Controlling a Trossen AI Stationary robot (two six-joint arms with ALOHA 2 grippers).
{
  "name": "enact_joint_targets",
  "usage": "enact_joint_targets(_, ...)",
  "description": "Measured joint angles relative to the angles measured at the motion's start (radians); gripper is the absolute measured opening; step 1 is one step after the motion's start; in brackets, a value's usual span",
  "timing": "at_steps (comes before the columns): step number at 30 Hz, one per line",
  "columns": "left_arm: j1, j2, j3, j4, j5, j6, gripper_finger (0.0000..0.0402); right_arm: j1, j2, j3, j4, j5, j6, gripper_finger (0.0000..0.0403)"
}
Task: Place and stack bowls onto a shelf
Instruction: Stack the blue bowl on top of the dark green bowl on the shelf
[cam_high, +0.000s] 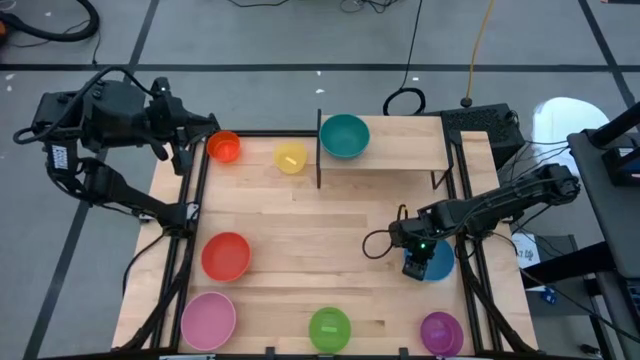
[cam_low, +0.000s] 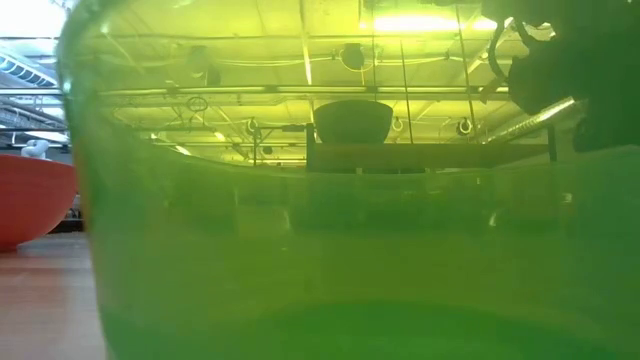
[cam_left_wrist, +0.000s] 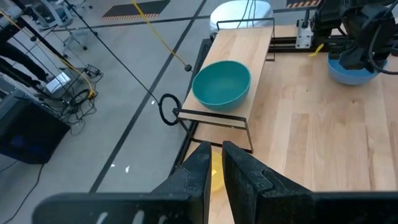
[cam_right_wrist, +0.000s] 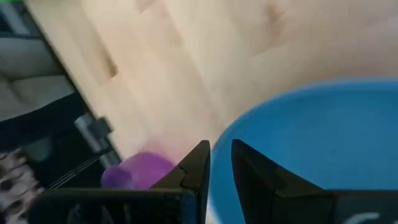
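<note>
The blue bowl (cam_high: 440, 264) stands on the tabletop near its right edge. My right gripper (cam_high: 414, 262) is down at the bowl's left side and shut on its rim. A teal bowl (cam_high: 344, 135) rests upright on the shelf (cam_high: 395, 160) at the far edge. The orange bowl (cam_high: 224, 147) and the yellow bowl (cam_high: 291, 157) stand at the far left, and the red bowl (cam_high: 226, 255) stands at the left. The pink (cam_high: 208, 320), green (cam_high: 329, 328) and purple (cam_high: 441, 332) bowls stand along the near edge. My left gripper (cam_high: 182, 152) waits raised beside the orange bowl, slightly open and holding nothing. My right gripper has the blue bowl's rim (cam_right_wrist: 225, 139) in the narrow gap between its two fingers, on the side toward the table's middle. One finger is inside the bowl and one is outside. The fingers slant steeply down from the far right. The bowl's base (cam_left_wrist: 351, 73) sits on the table.
Black frame rails (cam_high: 470, 250) run along the table's left and right edges. The shelf's thin black legs (cam_left_wrist: 214, 118) stand on the tabletop. Bare wood (cam_high: 320, 240) lies in the middle between the bowls. The green bowl (cam_low: 330, 250) fills the low view, so the low view shows little else.
</note>
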Motion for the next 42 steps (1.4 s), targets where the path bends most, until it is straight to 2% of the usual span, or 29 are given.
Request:
enact_joint_targets(4, 0.0, 0.0, 0.0, 0.0, 0.0, -0.001, 0.0047, -0.001, -0.001, -0.001, 0.003, 0.039, -0.004, 0.0059)
enact_joint_targets(12, 0.0, 0.0, 0.0, 0.0, 0.0, -0.003, 0.0047, -0.001, 0.0, -0.069, 0.119, 0.006, 0.059, 0.0059)
enact_joint_targets(22, 0.0, 0.0, 0.0, 0.0, 0.0, 0.004, 0.0047, -0.001, 0.0, -0.071, 0.125, 0.013, 0.061, 0.0059)
enact_joint_targets(27, 0.0, 0.0, 0.0, 0.0, 0.0, 0.005, 0.0047, -0.001, 0.0, -0.071, 0.127, 0.094, 0.095, 0.0059)
enact_joint_targets(33, 0.0, 0.0, 0.0, 0.0, 0.0, 0.009, 0.0047, -0.001, 0.0, -0.071, 0.148, 0.084, 0.135, 0.0059)
enact_joint_targets(42, 0.0, 0.0, 0.0, 0.0, 0.0, 0.009, 0.0047, 0.0, -0.01, -0.071, 0.255, 0.006, 0.144, 0.0059)
